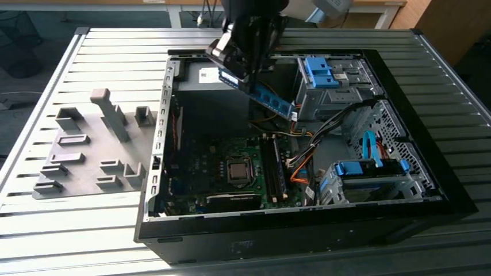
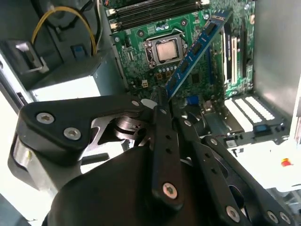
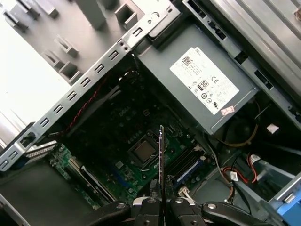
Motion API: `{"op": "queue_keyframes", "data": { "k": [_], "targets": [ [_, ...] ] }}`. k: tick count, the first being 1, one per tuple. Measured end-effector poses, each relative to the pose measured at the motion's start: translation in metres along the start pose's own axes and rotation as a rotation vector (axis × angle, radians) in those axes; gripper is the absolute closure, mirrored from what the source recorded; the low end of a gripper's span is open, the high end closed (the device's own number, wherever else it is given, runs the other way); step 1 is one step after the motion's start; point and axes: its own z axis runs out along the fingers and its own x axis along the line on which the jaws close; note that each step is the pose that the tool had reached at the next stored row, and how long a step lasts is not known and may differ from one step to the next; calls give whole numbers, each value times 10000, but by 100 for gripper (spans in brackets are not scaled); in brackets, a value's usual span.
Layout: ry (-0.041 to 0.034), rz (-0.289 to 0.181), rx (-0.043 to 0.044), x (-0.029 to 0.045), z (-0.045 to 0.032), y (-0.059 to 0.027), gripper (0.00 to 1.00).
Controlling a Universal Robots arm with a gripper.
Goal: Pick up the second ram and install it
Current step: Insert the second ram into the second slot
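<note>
Presently the pincer point(image 1: 247, 73), a black linkage of flat bars and screw heads, is pinching the second ram point(image 1: 270, 99) near its middle and holds it in the air above the open computer case point(image 1: 383, 190). In the exterior view the stick is a thin, narrow board that reads blue, with dark chips along its face; its long axis slants downward from the pincer toward the exterior view's right, and its lower end hangs over the interior near the grey metal drive cage point(image 1: 330, 98), clear of the motherboard point(image 1: 222, 172) below. In the second wrist view the second ram point(image 2: 195, 49) runs out from between the pressed fingertips point(image 2: 157, 110) across the green motherboard point(image 2: 141, 33), passing beside the square metal-topped processor point(image 2: 165, 51). In the first wrist view the stick point(image 3: 161, 160) is seen edge-on as a thin dark line rising from the pincer point(image 3: 161, 203), over the processor socket point(image 3: 143, 150) and the long black memory slots point(image 3: 186, 165). The grey box-shaped power supply point(image 3: 200, 87) carries a white label. The case rests on a ribbed metal worktop point(image 1: 92, 224), and a grey plastic fixture plate point(image 1: 88, 149) with upright blocks lies beside it on the exterior view's left.
</note>
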Motion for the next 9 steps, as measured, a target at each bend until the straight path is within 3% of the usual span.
{"op": "queue_keyframes", "data": {
  "k": [9],
  "targets": [
    [37, 1530, 6, 0, 22, 0, 86]
  ]
}}
